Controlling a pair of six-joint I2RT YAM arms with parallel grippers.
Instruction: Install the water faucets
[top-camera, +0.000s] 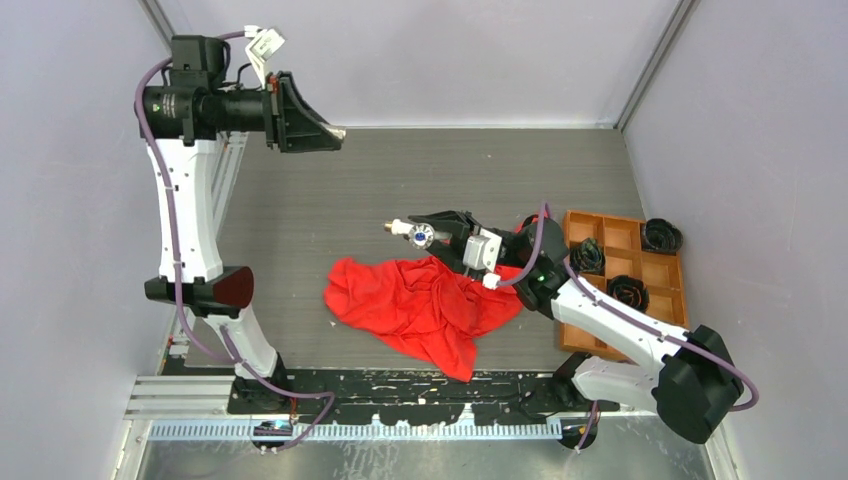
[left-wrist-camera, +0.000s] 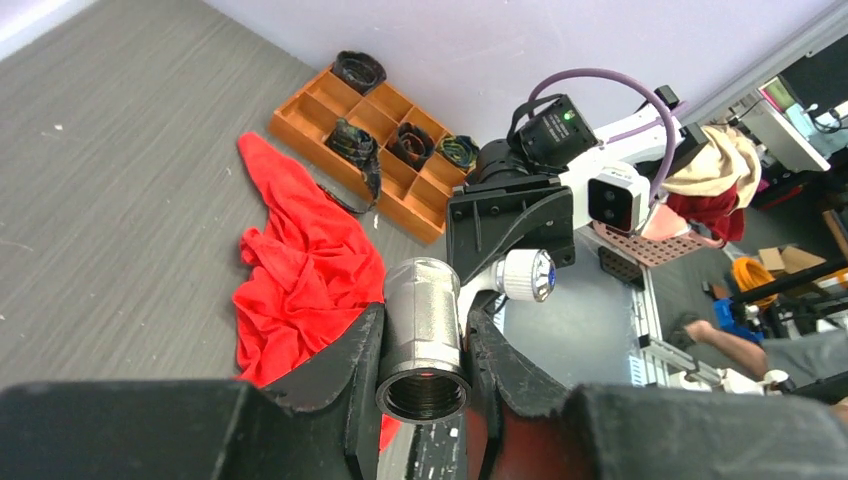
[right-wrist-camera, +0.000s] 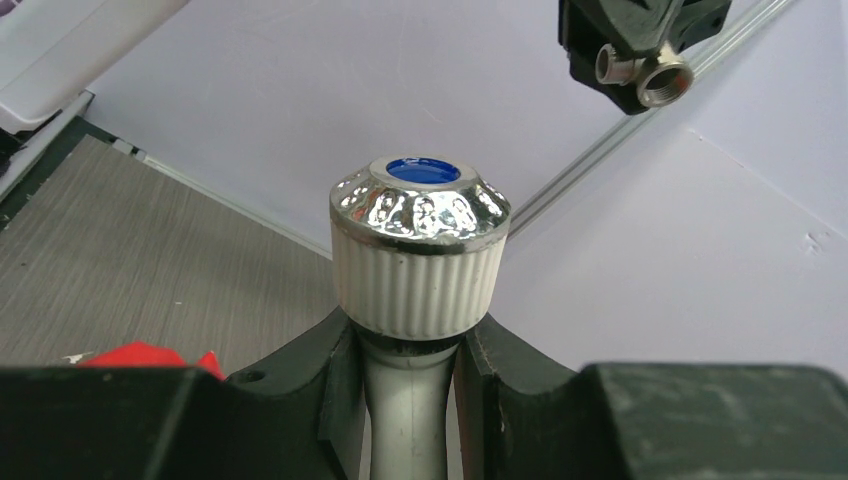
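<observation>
My right gripper (top-camera: 432, 234) is shut on the white plastic faucet (top-camera: 418, 235) and holds it above the table's middle, brassy tip (top-camera: 392, 227) pointing left. In the right wrist view the ribbed white knob with its blue mark (right-wrist-camera: 420, 240) sits just above my fingers (right-wrist-camera: 330, 370), which clamp the stem. My left gripper (top-camera: 328, 130) is raised at the far left and shut on the grey metal fitting (left-wrist-camera: 424, 330), threaded bore facing the camera. The fitting also shows in the right wrist view (right-wrist-camera: 650, 75), and the knob in the left wrist view (left-wrist-camera: 527, 274). Faucet and fitting are apart.
A crumpled red cloth (top-camera: 425, 305) lies on the grey table below the faucet. An orange compartment tray (top-camera: 625, 275) with black coiled parts (top-camera: 661, 236) stands at the right. Pale walls enclose the table; a black rail (top-camera: 400, 385) runs along the near edge.
</observation>
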